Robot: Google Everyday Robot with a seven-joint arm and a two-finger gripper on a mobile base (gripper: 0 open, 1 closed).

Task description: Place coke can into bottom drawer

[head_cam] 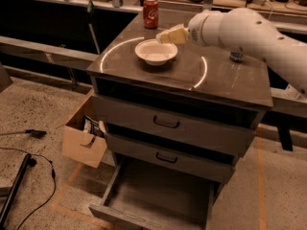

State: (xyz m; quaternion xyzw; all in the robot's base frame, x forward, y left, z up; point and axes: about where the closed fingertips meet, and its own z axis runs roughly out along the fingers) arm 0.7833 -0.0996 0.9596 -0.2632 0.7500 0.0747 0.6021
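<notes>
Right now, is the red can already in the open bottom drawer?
No, the coke can stands at the back of the cabinet top, with the hand hovering near the white bowl.

Coke can (150, 12): red with white script, silver top, upright at the tabletop's (230, 80) far edge, just beyond the gripper (160, 36), not touching. Bottom drawer (158, 195): grey, pulled open, well below the gripper.
</notes>
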